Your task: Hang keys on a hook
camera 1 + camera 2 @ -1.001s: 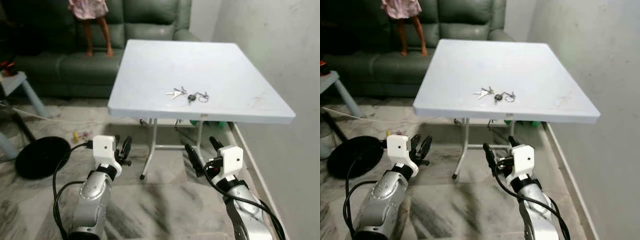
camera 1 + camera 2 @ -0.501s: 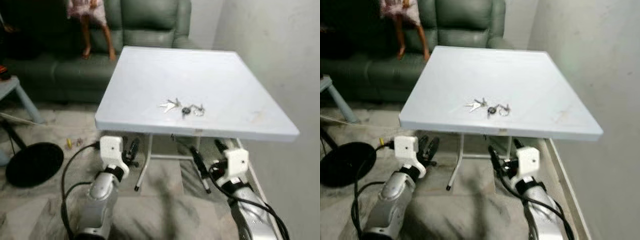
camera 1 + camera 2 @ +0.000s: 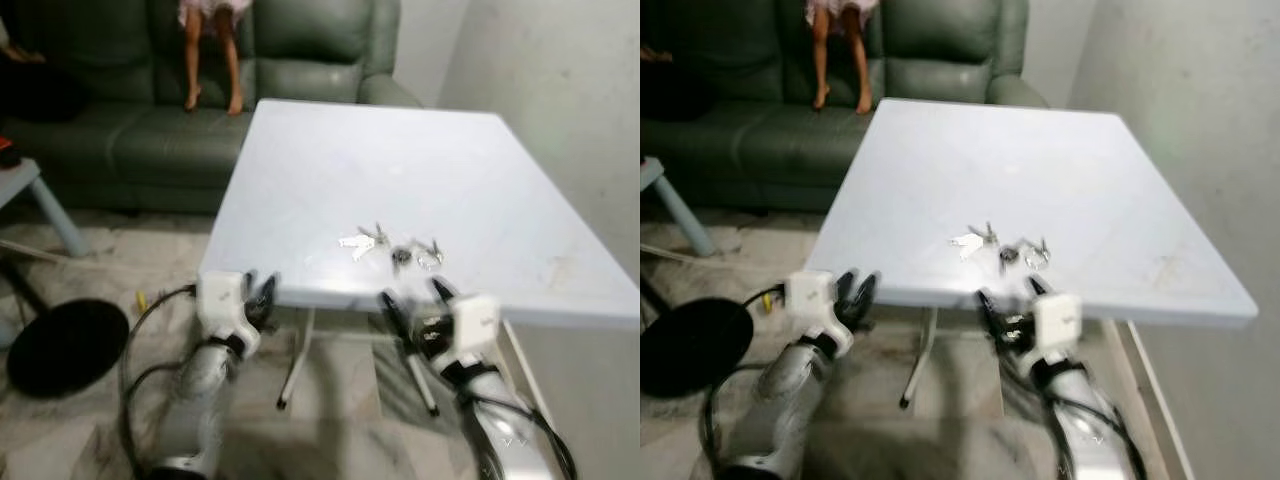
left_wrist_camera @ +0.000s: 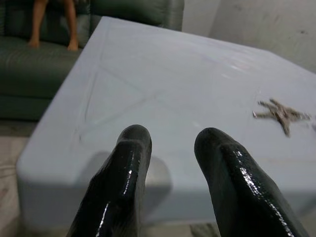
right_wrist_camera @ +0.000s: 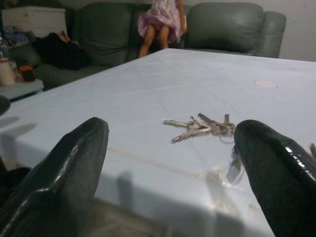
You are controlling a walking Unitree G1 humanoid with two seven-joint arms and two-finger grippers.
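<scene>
While no writing is legible, your right gripper gapes wide and empty, keys lying ahead between its fingers on the table; left gripper, narrowly parted, holds nothing

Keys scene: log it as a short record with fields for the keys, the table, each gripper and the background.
keys: bunch lying flat on the table, near its front edge
table: white, square top, wall to its right
right gripper: open, at the table's front edge, just below the keys
left gripper: fingers slightly apart, at the table's front left edge
background: green sofa with a person standing on it
hook: none seen
</scene>
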